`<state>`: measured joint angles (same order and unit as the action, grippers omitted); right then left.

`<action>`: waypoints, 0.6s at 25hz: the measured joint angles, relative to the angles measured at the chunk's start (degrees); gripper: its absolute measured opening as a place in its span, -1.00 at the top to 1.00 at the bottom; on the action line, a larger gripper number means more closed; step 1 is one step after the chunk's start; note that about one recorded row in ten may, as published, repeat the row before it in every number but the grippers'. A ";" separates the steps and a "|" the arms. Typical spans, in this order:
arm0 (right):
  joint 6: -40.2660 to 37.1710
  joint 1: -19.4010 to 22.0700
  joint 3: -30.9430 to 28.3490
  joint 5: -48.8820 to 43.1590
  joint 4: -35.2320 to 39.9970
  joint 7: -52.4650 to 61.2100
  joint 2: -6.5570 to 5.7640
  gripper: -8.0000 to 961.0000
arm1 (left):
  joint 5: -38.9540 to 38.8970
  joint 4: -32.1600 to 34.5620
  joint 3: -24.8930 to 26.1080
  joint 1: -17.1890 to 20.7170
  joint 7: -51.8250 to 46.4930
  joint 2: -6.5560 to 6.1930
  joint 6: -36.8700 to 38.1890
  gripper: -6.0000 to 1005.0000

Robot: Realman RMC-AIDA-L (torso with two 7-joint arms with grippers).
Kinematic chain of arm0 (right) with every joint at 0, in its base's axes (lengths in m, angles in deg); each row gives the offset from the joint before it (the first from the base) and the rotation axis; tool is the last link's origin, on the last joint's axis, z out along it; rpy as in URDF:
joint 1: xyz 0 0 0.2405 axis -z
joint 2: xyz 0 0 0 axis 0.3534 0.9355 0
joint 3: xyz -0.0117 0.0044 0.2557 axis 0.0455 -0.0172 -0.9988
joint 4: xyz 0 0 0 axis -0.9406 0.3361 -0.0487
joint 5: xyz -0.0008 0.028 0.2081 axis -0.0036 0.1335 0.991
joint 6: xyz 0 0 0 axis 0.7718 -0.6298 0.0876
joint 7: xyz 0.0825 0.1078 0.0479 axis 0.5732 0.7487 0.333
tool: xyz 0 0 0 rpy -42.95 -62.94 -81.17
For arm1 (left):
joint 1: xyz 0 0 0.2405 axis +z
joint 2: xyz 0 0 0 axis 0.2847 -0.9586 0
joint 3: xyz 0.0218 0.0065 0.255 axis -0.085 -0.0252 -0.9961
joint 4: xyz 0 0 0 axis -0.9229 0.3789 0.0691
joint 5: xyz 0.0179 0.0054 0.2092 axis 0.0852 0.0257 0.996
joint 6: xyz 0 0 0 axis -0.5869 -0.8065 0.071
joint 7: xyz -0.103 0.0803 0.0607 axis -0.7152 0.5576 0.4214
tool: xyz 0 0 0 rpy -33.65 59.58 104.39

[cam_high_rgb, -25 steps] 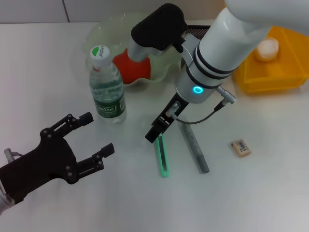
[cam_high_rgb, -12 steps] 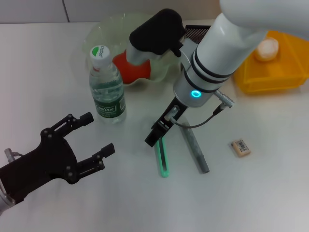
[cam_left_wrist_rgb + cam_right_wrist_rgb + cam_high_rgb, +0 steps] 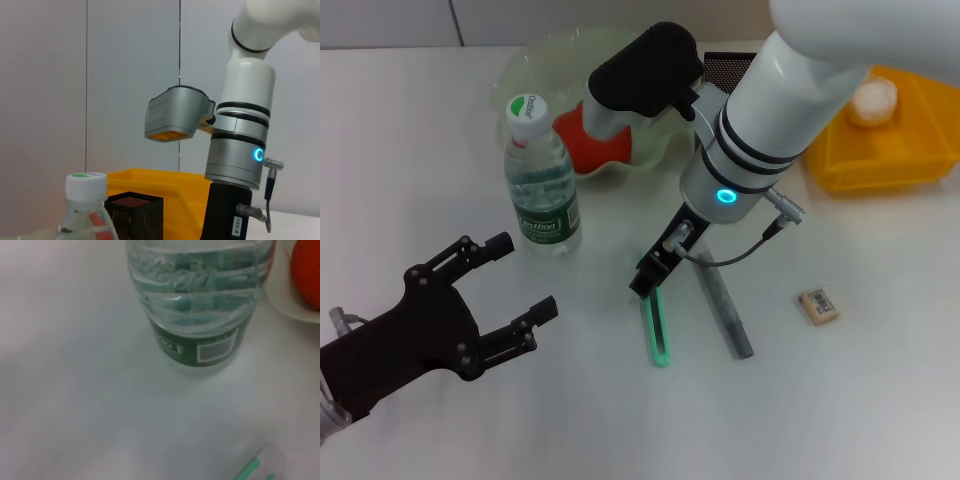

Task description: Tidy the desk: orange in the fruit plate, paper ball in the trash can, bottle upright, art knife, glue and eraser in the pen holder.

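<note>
The green art knife (image 3: 658, 326) lies flat on the table. My right gripper (image 3: 654, 270) hangs right over its far end; the knife's tip shows in the right wrist view (image 3: 255, 468). The grey glue stick (image 3: 724, 305) lies just right of the knife. The eraser (image 3: 818, 305) lies further right. The bottle (image 3: 542, 180) stands upright, close in the right wrist view (image 3: 200, 305). The orange (image 3: 595, 142) sits in the fruit plate (image 3: 540, 60). The paper ball (image 3: 873, 100) lies in the yellow trash can (image 3: 890, 160). My left gripper (image 3: 520, 277) is open and empty at lower left.
The black mesh pen holder (image 3: 725, 68) stands behind my right arm, between plate and trash can; it also shows in the left wrist view (image 3: 135, 212). Bare table lies in front of and to the right of the knife and glue.
My right gripper has shifted slightly to the right over the art knife's far end. The left arm has not moved.
</note>
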<state>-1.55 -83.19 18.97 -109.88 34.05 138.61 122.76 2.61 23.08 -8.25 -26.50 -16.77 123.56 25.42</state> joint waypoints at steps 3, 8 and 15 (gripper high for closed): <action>0.04 -0.31 -0.01 0.46 -0.80 0.00 0.00 -0.25 | 0.00 0.00 0.00 -0.04 0.00 0.00 -0.10 -0.65; 0.63 -0.35 -0.08 1.38 -1.01 0.10 0.00 0.02 | 0.00 -0.06 0.00 -0.06 0.00 0.00 -0.26 -0.65; 1.26 -0.49 -0.06 1.38 -1.51 0.75 0.00 0.03 | 0.00 -0.09 0.07 -0.06 0.06 0.00 -0.52 -0.65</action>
<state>-0.29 -83.69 18.91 -108.50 32.54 139.36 122.76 2.61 22.99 -8.18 -26.57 -16.71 123.56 24.91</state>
